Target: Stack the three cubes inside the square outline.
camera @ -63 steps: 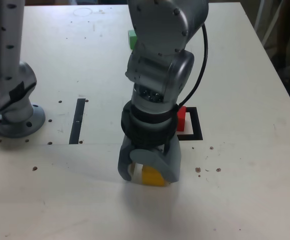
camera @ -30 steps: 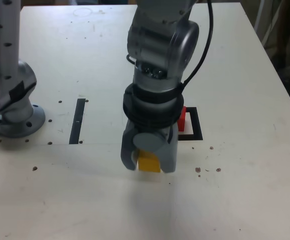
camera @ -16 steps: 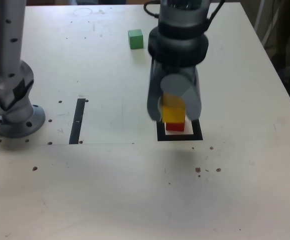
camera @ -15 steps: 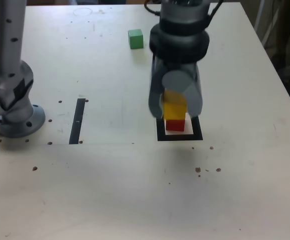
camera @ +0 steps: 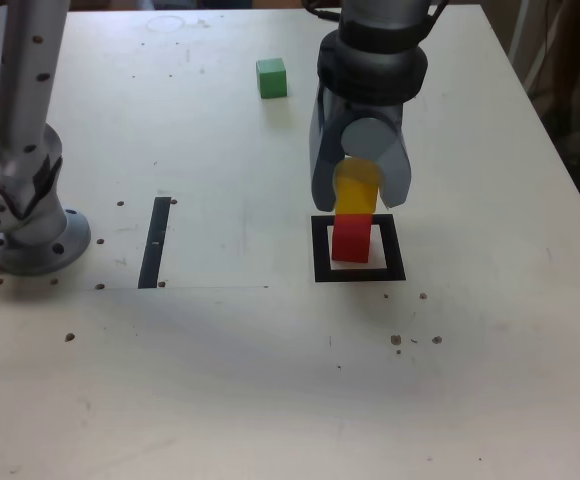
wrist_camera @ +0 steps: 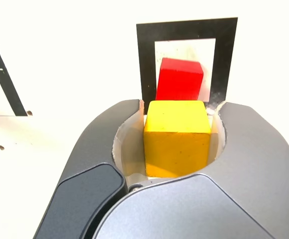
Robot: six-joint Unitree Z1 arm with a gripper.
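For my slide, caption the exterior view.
Claw gripping a yellow block above the red block, green block apart.

Red cube point(camera: 351, 238): showing plain, solid red. Yellow cube point(wrist_camera: 177, 149): reading bright yellow on one face, deepening to amber on another. Green cube point(camera: 271, 78): showing mid green, one face lighter. Square outline point(wrist_camera: 147, 64): appearing black around white. Strip point(camera: 154, 243): showing black. Tabletop point(camera: 220, 380): looking off-white with brown specks. Gripper point(wrist_camera: 254, 149): showing grey; its inner lining is perhaps looking beige, glare making this uncertain.
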